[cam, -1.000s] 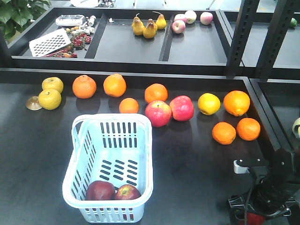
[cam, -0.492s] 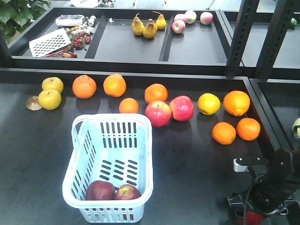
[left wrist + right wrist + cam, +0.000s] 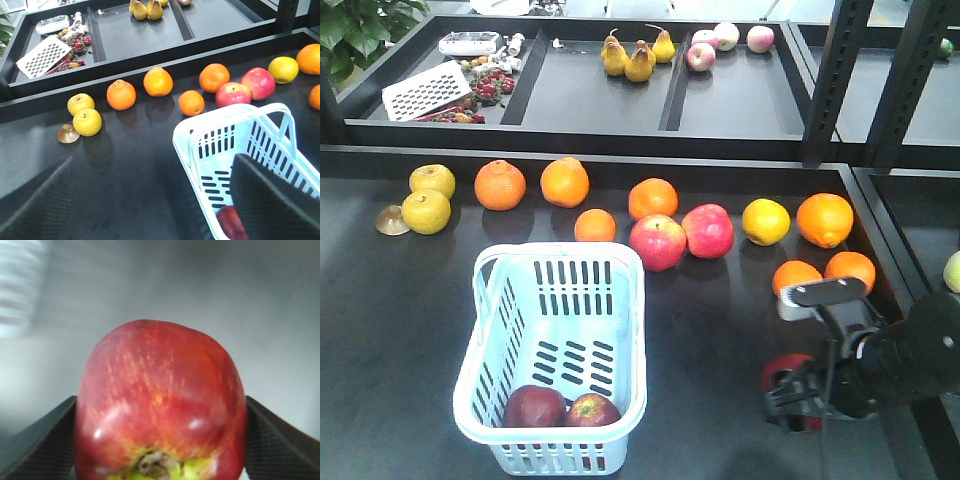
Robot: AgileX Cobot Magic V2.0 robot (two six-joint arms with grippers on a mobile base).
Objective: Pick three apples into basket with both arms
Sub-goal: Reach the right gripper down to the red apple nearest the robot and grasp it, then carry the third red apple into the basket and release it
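- right claw (image 3: 798, 392) lower right of front view, clamped on the third apple (image 3: 161, 402); wrist view shows the black pads (image 3: 37, 437) pressed against both sides of it, stem end toward the camera
- in the front view the held apple shows only as a red patch at the claw tips, low over the dark table (image 3: 710, 330), well right of the basket (image 3: 490, 395)
- left claw (image 3: 150, 200): two dark pads at the bottom edge of its wrist view, spread wide apart, nothing between them, held back short of the basket; not seen in the front view
- two dark apples (image 3: 533, 407) already in the basket, touching, at its near end, bottom centre-left of front view
- two brighter pink-red apples (image 3: 658, 242) and the oranges (image 3: 825, 220) sit in the row across mid frame, not needed
- step, as I read it: carrying the last apple, two of three done
- next move calls for swinging the right arm left across the table, clearing the basket rim, then letting go over the free far end so it does not land on the two inside
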